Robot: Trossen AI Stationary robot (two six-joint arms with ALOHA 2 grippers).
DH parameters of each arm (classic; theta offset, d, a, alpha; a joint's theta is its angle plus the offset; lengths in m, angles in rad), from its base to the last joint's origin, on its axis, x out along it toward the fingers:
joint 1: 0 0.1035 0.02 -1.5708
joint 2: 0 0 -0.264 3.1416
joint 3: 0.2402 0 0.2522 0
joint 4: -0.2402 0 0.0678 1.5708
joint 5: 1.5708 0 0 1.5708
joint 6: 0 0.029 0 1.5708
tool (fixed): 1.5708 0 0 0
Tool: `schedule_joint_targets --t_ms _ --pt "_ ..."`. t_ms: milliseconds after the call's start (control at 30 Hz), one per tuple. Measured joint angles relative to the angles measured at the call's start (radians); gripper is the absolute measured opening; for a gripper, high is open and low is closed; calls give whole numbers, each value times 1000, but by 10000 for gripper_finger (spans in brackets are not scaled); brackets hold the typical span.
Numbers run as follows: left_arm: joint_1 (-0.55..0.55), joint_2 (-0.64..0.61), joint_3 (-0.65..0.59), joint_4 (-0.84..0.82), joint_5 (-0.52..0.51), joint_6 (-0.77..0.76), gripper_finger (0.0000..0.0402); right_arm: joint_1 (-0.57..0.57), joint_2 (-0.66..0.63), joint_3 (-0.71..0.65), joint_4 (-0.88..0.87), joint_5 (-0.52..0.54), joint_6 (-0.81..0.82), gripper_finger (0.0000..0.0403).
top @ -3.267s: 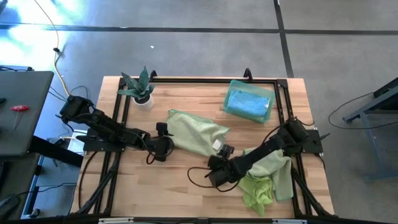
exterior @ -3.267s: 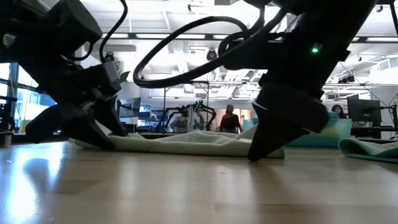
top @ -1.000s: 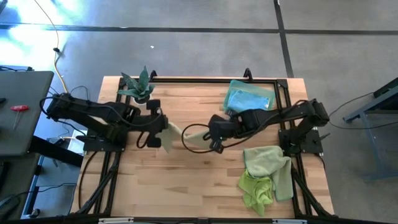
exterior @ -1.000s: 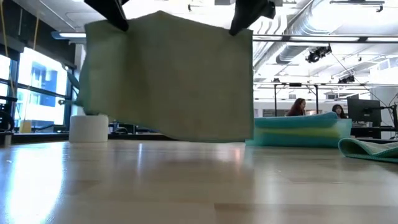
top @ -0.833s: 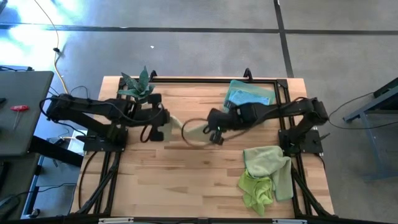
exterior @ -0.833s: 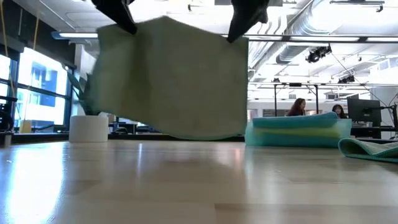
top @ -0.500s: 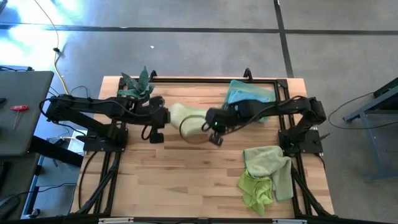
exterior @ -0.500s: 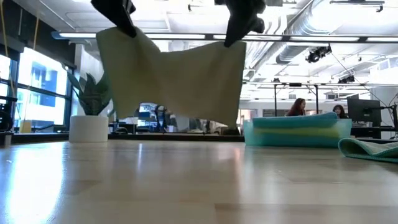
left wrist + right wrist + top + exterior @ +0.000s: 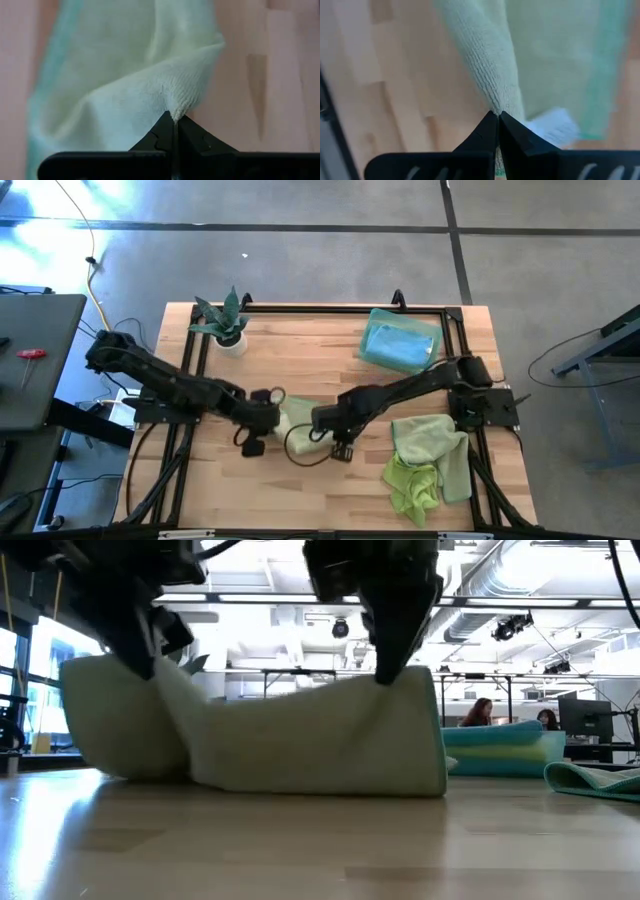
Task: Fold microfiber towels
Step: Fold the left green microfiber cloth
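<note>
Fingers of our left gripper and right gripper each pinch a corner of the pale sage green microfiber towel, which sags between them onto the wooden table, its long axis spanning both grippers equally near.

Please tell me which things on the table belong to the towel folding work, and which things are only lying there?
Belong to the job:
- pale green towel, pinched by left claw and right claw, both shut
- folded blue towels
- unfolded green towels

Only lying there:
- potted plant
- metal frame on the table
</note>
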Motion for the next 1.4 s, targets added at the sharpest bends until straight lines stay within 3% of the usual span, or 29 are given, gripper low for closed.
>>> schedule_joint_targets --t_ms 200,467,867,967,1200,1400 --pt "-106 105 -17 47 20 -57 2 45 67 0 115 -109 24 0" --pt "-168 190 -20 96 33 -185 16 81 87 0 142 -116 26 7" --pt "-170 188 8 45 218 -319 104 147 70 0 31 -162 64 152" --pt "-170 173 39 -13 174 -319 117 161 43 0 -33 -114 71 164" --pt "-169 109 107 -199 -43 -319 120 187 -14 0 -68 -90 117 156" --pt "-175 23 108 -267 -68 -249 115 212 -49 0 -119 -24 231 154"
